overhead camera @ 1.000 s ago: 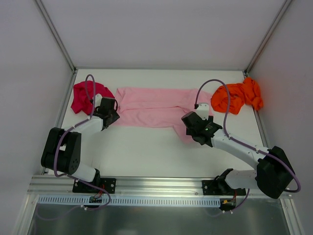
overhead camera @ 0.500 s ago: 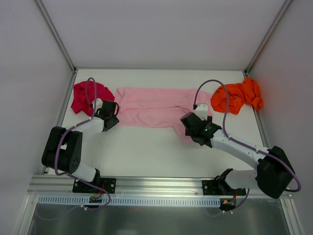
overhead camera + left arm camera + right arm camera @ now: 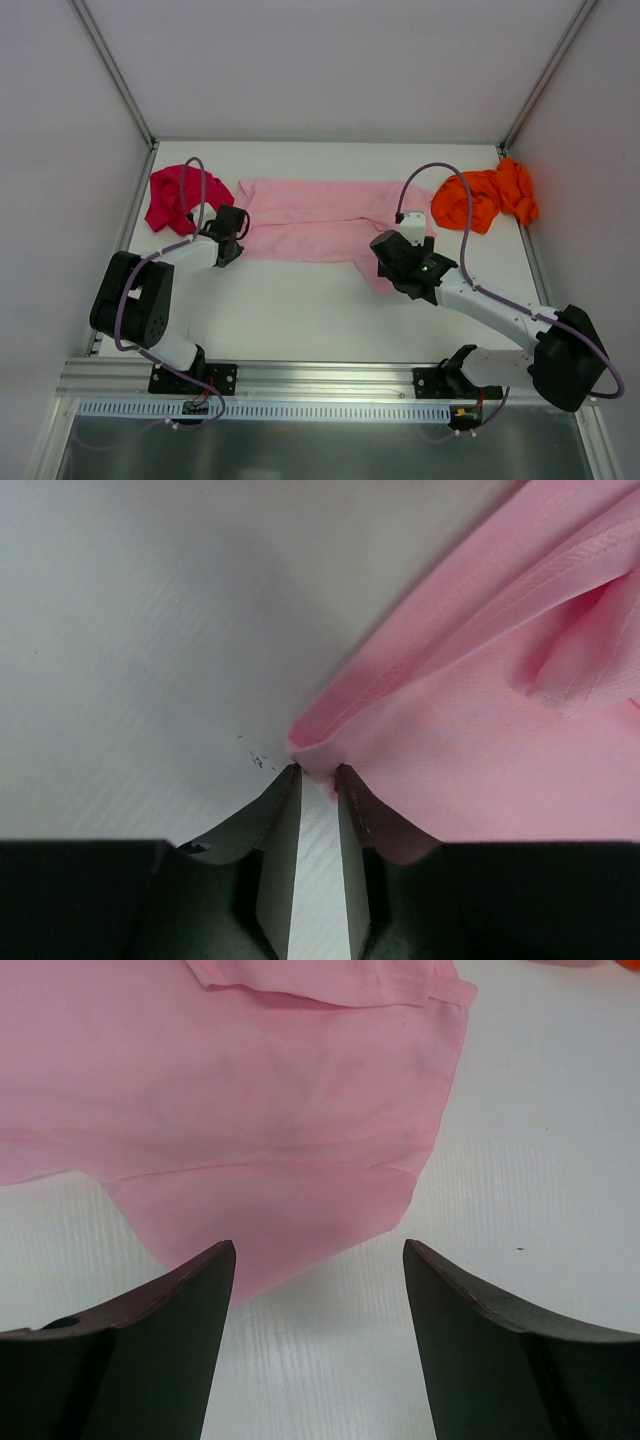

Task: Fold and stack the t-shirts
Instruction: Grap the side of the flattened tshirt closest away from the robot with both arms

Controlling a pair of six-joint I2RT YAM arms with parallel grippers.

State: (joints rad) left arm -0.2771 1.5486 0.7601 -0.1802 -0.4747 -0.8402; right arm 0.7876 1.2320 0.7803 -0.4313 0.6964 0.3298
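Fabric of pink t-shirt (image 3: 480, 730) (soft, hemmed) bunches at left claw (image 3: 318, 771).

White table (image 3: 300, 310) in the middle, pale walls (image 3: 330, 60) around it, slanting metal posts (image 3: 112, 70) at upper left and upper right, a silver rail (image 3: 320, 378) along the bottom.

A plain light pink t-shirt (image 3: 310, 215) lies on the white desk (image 3: 300, 310), a magenta-red t-shirt (image 3: 168, 195) left of it, a bright orange t-shirt (image 3: 487, 198) right of it.
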